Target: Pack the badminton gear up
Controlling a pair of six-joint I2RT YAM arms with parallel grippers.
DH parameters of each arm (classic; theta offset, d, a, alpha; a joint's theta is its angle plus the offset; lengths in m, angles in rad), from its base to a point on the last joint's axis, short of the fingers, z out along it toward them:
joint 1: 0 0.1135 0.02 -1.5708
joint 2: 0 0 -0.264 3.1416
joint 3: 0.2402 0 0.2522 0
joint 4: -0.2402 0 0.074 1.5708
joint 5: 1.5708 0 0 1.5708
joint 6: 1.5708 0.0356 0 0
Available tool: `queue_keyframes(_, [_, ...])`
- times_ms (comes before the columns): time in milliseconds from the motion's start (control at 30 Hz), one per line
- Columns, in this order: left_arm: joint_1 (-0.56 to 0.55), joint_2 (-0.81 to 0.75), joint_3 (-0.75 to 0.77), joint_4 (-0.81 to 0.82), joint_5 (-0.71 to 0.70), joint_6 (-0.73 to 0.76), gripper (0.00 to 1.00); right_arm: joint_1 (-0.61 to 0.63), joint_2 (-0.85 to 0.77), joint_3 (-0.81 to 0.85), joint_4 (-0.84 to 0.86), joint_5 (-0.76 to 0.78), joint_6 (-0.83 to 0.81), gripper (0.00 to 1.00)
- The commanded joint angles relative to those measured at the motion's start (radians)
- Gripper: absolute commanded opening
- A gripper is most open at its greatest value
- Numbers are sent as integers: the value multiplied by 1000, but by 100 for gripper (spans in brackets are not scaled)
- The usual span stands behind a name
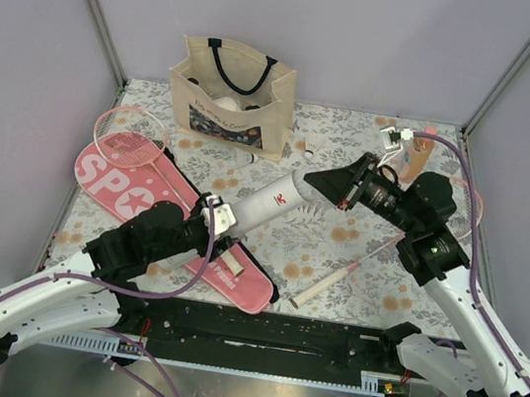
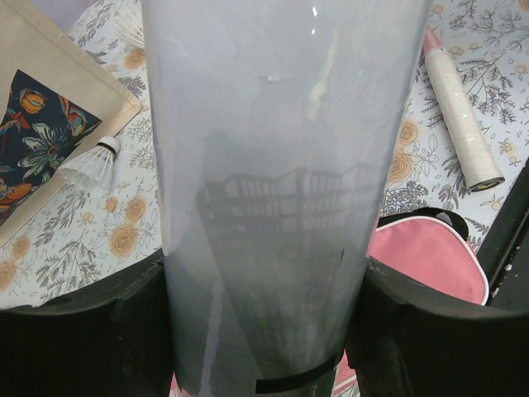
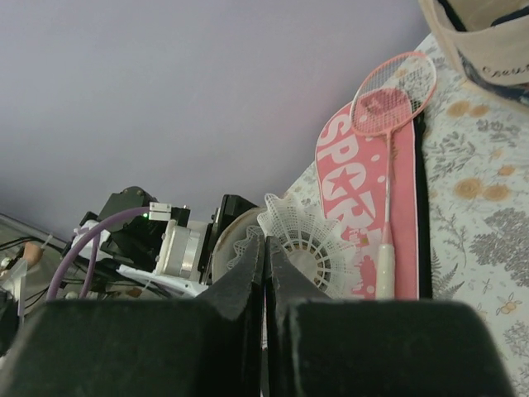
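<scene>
My left gripper [image 1: 214,217] [image 2: 264,285] is shut on the long white tube [image 1: 264,201] [image 2: 281,165] and holds it slanted above the table, open end toward the right arm. My right gripper [image 1: 311,180] [image 3: 264,248] is shut on the skirt of a white shuttlecock [image 3: 318,240] right at the tube's mouth [image 3: 234,248]. The pink SPORT case [image 1: 159,205] [image 3: 359,165] lies at the left with one pink racket [image 1: 130,134] [image 3: 388,91] on it. The second racket's handle [image 1: 324,285] [image 2: 459,116] lies front centre. Loose shuttlecocks lie on the table [image 1: 309,151] [image 2: 91,165].
The beige tote [image 1: 231,94] [image 2: 41,124] stands at the back centre-left with things inside. The orange bottle [image 1: 415,159] stands at the back right behind my right arm. Grey walls close in the flowered table [image 1: 336,259] on three sides.
</scene>
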Motion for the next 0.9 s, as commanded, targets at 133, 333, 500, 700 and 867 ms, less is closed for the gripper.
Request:
queue_keyframes(133, [-2, -37, 14, 86, 47, 24, 56, 56, 82, 7, 80, -90, 48, 0])
queue_keyframes(333, [-1, -49, 5, 94, 47, 31, 56, 78, 119, 29, 42, -115, 34, 0])
queue_keyframes(500, [-2, -46, 4, 94, 39, 39, 56, 82, 122, 39, 27, -130, 34, 14])
queue_keyframes(700, [-1, -52, 0, 91, 24, 42, 56, 81, 90, 127, -135, -87, -85, 45])
queue_keyframes(867, [-2, -53, 0, 80, 10, 50, 56, 65, 67, 210, -283, -21, -214, 50])
